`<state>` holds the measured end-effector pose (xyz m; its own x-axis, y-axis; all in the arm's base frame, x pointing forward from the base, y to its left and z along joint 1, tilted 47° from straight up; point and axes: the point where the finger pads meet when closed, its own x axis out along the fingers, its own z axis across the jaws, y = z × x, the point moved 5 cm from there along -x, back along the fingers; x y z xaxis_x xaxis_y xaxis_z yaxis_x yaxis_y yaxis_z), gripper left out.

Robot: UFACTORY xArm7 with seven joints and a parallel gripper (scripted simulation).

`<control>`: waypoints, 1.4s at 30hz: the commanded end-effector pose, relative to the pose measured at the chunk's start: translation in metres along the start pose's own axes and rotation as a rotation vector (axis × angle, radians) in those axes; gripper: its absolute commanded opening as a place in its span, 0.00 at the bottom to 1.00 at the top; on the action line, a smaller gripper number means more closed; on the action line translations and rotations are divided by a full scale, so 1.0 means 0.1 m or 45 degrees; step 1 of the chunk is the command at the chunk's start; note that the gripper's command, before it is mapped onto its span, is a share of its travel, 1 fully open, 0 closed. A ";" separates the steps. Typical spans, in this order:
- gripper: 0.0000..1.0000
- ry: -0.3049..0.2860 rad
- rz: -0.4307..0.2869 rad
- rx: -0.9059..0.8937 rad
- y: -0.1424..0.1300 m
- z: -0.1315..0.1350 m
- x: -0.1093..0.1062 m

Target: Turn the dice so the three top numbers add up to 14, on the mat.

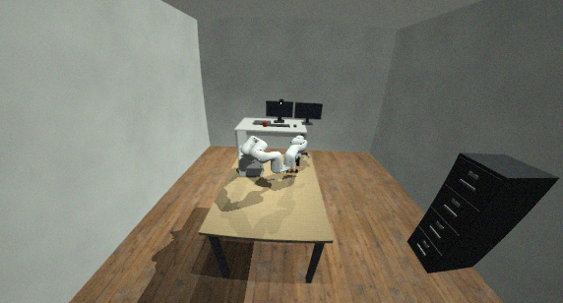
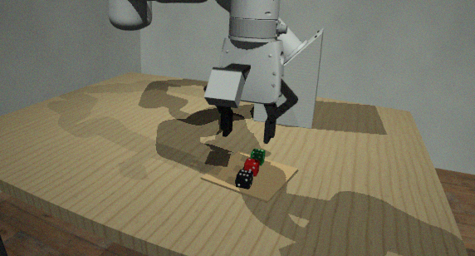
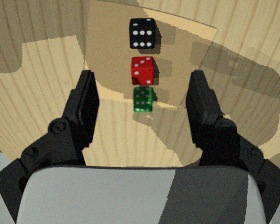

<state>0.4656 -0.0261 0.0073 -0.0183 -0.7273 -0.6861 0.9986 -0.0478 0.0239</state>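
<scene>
The black die (image 2: 244, 179) (image 3: 142, 34) stands on the thin tan mat (image 2: 270, 189) (image 3: 108, 60), with six pips on top. The red die (image 2: 252, 167) (image 3: 142, 71) is in the middle of the row. Faces with three and two pips show in the wrist view; it looks tilted, so its top number is unclear. The green die (image 2: 257, 155) (image 3: 143, 99) is close behind it, at the mat's back edge; I cannot tell whether it overhangs or lies flat. Its pips are too blurred to count. My gripper (image 2: 247, 138) (image 3: 142, 85) is open and empty, above the dice.
The wooden table (image 1: 276, 217) (image 2: 104, 155) carries the arm (image 1: 271, 155). A pale upright panel (image 2: 305, 88) stands behind the gripper. A white desk (image 1: 248, 126) with two monitors is at the back of the room, and a black cabinet (image 1: 472, 217) stands off to the right.
</scene>
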 end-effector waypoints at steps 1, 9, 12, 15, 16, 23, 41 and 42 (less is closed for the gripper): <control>1.00 0.003 0.006 0.000 0.01 -0.01 -0.03; 1.00 0.003 0.006 0.000 0.01 -0.01 -0.03; 1.00 0.003 0.006 0.000 0.01 -0.01 -0.03; 1.00 0.003 0.006 0.000 0.01 -0.01 -0.03; 1.00 0.003 0.006 0.000 0.01 -0.01 -0.03; 1.00 0.003 0.006 0.000 0.01 -0.01 -0.10; 1.00 0.003 0.006 0.000 0.00 0.00 -0.78; 1.00 0.003 0.006 0.000 0.00 0.00 -0.81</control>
<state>0.4669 0.0215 0.0514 -0.0154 -0.7262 -0.6873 0.9987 -0.0451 0.0253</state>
